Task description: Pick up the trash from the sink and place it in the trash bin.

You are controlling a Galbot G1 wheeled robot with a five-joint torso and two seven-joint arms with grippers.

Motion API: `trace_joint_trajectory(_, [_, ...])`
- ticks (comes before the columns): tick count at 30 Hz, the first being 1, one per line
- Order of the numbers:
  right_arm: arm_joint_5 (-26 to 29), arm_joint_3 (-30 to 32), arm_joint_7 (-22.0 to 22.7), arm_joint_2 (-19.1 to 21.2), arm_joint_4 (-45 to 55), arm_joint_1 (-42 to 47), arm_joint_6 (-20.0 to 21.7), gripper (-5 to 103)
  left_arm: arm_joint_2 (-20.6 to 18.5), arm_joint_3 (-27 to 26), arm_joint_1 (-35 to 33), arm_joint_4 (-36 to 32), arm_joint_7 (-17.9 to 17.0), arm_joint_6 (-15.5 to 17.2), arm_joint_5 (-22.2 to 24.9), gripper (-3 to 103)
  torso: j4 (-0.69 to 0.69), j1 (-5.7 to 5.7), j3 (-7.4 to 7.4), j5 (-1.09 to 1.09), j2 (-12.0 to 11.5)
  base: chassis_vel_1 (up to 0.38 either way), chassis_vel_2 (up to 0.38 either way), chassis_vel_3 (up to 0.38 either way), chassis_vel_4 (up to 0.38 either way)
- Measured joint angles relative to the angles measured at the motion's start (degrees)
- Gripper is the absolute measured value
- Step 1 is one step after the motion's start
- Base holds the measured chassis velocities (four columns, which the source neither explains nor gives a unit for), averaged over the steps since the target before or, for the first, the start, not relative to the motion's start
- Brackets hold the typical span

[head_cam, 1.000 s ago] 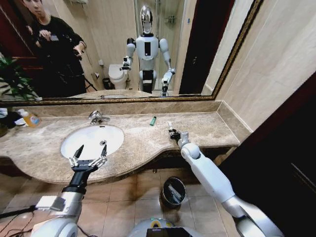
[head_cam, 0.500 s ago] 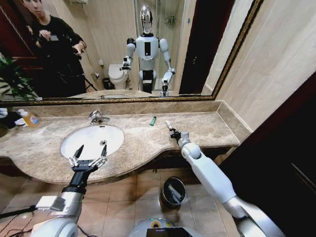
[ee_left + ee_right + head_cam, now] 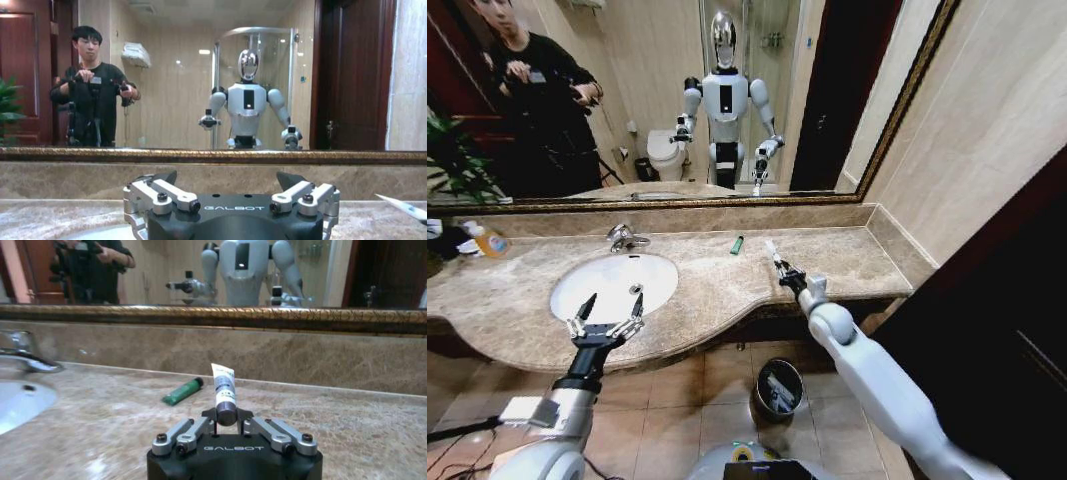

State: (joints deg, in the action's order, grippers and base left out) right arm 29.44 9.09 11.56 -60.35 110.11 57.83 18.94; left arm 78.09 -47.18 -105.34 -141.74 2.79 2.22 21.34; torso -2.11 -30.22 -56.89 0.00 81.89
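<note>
Since a second ago the right arm has drawn back toward the robot and lifted, its elbow now farther from the bench edge. The right end effector (image 3: pixel 779 268) is clamped on a small white tube (image 3: pixel 222 383), dark cap seated between the fingers — it stands clear of the marble, pointing at the mirror. The left end effector (image 3: pixel 607 318) hovers with fingers spread over the near rim of the sink (image 3: pixel 567 283), holding nothing.

As far as progress goes, one piece is in hand but not yet binned; the trash bin (image 3: pixel 778 388) sits on the floor below the bench, under the front edge, and something pale already lies inside. The basin looks bare. A small green tube (image 3: pixel 737 244) lies on the bench near the backsplash — that one is left to fetch.

To reach the bin, the right arm must clear the overhanging bench edge. A clear bottle with an orange label (image 3: pixel 489 240) stands far left, out of the way.
</note>
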Motion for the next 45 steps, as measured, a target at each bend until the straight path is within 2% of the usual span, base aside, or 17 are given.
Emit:
trace_joint_trajectory(7, [0.2, 2.0, 1.5, 2.7, 7.9, 9.5, -0.7, 18, 0.0, 0.0, 0.0, 0.0, 0.0, 0.0, 0.0, 100, 0.01, 0.00, 0.00, 0.00, 0.0, 0.000, 0.000, 0.000, 0.000])
trace_joint_trajectory(11, [0.3, 2.5, 3.5, 3.3, 11.6, 15.5, -2.4, 18, 0.0, 0.0, 0.0, 0.0, 0.0, 0.0, 0.0, 100, 0.01, 0.00, 0.00, 0.00, 0.0, 0.000, 0.000, 0.000, 0.000])
trace_joint_trajectory(19, [-2.5, 3.1, 5.0, 1.2, 14.9, 24.2, -6.7, 18, 0.0, 0.0, 0.0, 0.0, 0.0, 0.0, 0.0, 100, 0.00, 0.00, 0.00, 0.00, 0.0, 0.000, 0.000, 0.000, 0.000])
trace_joint_trajectory(22, [-7.1, 2.8, 8.3, -1.7, 15.5, 30.2, -12.5, 18, 0.0, 0.0, 0.0, 0.0, 0.0, 0.0, 0.0, 100, 0.00, 0.00, 0.00, 0.00, 0.0, 0.000, 0.000, 0.000, 0.000])
trace_joint_trajectory(28, [-10.6, 3.1, 9.2, -3.5, 15.8, 34.8, -16.3, 18, 0.0, 0.0, 0.0, 0.0, 0.0, 0.0, 0.0, 100, 0.01, 0.00, 0.00, -0.01, 0.0, 0.000, 0.000, 0.000, 0.000])
trace_joint_trajectory(30, [-13.4, 3.1, 9.3, -4.7, 13.2, 37.5, -19.5, 18, 0.0, 0.0, 0.0, 0.0, 0.0, 0.0, 0.0, 100, 0.00, 0.00, 0.00, -0.01, 0.0, 0.000, 0.000, 0.000, 0.000])
trace_joint_trajectory(34, [-14.7, 3.0, 8.1, -5.6, 9.7, 38.1, -21.4, 18, 0.0, 0.0, 0.0, 0.0, 0.0, 0.0, 0.0, 100, 0.01, 0.00, 0.00, -0.01, 0.0, 0.000, 0.000, 0.000, 0.000])
trace_joint_trajectory(37, [-15.9, 2.8, 4.4, -6.4, 1.2, 36.4, -23.6, 18, 0.0, 0.0, 0.0, 0.0, 0.0, 0.0, 0.0, 100, 0.00, 0.00, 0.00, 0.00, 0.0, 0.000, 0.000, 0.000, 0.000])
trace_joint_trajectory(45, [-13.0, 2.0, 1.6, -6.7, -8.5, 32.5, -23.9, 18, 0.0, 0.0, 0.0, 0.0, 0.0, 0.0, 0.0, 100, 0.00, -0.01, -0.01, 0.00, 0.0, 0.000, 0.000, 0.000, 0.000])
